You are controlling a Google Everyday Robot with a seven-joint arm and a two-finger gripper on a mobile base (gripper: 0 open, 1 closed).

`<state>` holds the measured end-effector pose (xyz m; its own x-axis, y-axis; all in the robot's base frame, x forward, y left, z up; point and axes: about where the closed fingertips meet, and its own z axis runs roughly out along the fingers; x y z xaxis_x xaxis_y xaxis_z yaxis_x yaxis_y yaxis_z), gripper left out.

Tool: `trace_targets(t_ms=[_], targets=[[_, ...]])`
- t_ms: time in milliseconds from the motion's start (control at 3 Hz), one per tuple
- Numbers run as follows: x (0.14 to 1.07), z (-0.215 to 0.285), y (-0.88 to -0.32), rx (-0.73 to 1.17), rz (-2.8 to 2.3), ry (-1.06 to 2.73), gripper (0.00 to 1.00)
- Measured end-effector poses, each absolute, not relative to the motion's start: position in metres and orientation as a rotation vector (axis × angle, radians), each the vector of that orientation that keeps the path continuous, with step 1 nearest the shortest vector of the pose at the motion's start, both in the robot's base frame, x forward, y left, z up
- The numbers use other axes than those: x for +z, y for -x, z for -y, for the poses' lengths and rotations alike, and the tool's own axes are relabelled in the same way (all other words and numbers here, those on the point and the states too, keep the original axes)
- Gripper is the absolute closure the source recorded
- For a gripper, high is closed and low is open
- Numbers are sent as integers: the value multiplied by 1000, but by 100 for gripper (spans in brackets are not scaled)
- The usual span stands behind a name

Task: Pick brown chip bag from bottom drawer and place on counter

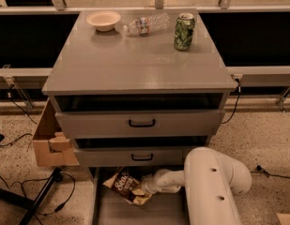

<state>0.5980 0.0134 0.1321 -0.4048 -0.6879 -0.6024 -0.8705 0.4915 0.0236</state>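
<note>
The brown chip bag (125,185), dark with pale yellow edges and white lettering, lies in the open bottom drawer (135,212) just under the middle drawer's front. My white arm reaches in from the right, and the gripper (143,189) is at the bag's right end, touching it. The grey counter (135,64) is the cabinet's top, well above the gripper.
On the counter stand a cream bowl (103,20), a lying plastic bottle (147,24) and a green can (184,31). Two upper drawers with black handles (141,123) are slightly open. A cardboard box (50,142) sits left of the cabinet. Cables and a tripod leg cross the floor at left.
</note>
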Motion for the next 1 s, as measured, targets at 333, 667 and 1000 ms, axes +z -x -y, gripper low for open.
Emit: trace_targets(t_ms=[333,667,1000], targets=[[137,-12,-585,458,-2223,1294,100],[160,-4,-548,458,-2231,1339,100],[193,5,-510,444,-2218,1419,100]])
